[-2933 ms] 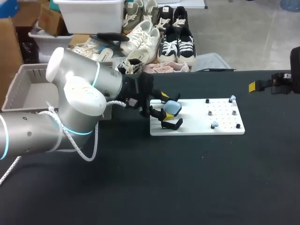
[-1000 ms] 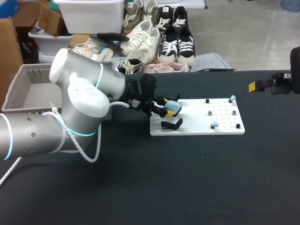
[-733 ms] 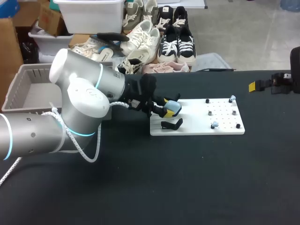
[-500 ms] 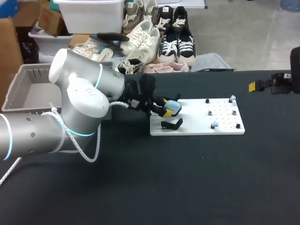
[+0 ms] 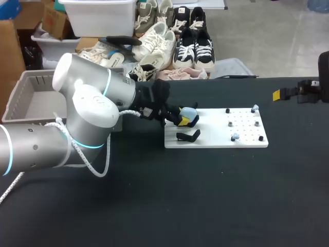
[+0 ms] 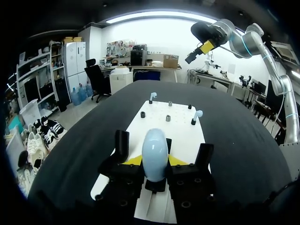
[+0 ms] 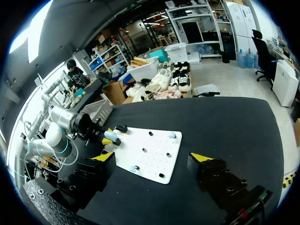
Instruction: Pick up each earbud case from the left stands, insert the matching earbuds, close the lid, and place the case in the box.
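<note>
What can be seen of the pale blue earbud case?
The earbud case is pale blue, smooth and egg-shaped, glossy like plastic, with no open lid showing. It stands on end between the yellow-tipped fingers of the left gripper, which press it from both sides. It is held over the white board's left end, apart from the empty black stand.

You see the left gripper (image 6: 155, 161) clamped on a pale blue earbud case (image 6: 154, 149), its yellow tips pressing the case from both sides. Just ahead, a white board (image 6: 180, 136) lies on the black table (image 6: 89, 126). It bears small black pegs (image 6: 168, 118) and two earbuds: the far earbud (image 6: 152, 96) at its far edge, the near earbud (image 6: 198, 114) closer in, by the opposite side edge.
</note>
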{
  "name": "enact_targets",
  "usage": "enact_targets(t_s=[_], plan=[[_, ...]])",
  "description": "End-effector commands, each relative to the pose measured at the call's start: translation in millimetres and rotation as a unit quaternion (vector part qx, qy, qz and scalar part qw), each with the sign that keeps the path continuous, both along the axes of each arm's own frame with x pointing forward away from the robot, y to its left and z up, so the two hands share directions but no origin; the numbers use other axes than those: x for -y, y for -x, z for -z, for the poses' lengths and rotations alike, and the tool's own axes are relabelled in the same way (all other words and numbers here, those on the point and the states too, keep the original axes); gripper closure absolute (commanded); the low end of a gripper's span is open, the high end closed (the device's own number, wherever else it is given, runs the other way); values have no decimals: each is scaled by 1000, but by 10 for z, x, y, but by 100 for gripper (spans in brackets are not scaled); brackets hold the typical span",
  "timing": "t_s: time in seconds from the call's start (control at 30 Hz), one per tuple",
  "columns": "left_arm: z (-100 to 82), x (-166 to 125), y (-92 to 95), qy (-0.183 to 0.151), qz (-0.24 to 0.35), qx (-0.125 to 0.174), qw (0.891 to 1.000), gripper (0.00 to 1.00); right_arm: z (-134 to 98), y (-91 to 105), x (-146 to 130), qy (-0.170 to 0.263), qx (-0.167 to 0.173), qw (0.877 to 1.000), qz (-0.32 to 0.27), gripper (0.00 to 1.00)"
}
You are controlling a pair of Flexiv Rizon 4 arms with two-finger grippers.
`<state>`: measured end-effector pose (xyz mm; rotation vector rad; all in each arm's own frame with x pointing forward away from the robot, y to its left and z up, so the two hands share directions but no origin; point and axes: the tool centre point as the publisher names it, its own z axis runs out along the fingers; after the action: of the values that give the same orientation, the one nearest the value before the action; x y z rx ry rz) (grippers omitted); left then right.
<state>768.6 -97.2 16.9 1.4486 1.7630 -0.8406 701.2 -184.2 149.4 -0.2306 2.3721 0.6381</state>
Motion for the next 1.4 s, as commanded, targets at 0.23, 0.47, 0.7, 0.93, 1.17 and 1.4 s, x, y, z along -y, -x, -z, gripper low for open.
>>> enact_targets(t_s=[0.23,0.47,0.7,0.93,1.17,1.4], plan=[[-484,-67,176,35,-45,-46,997,100,-1,2,3,0,0,1000,0,0],[-752,49,155,44,-48,-54,996,100,-1,2,3,0,0,1000,0,0],[-976,214,103,55,-29,-32,998,100,-1,2,3,0,0,1000,0,0],[-1061,317,57,63,-18,-6,998,100,-1,2,3,0,0,1000,0,0],[-1087,415,28,48,11,35,998,100,5,-30,-143,9,-2,1000,-18,0],[-1133,519,-27,47,25,47,997,100,24,-115,-421,15,0,999,-47,0]])
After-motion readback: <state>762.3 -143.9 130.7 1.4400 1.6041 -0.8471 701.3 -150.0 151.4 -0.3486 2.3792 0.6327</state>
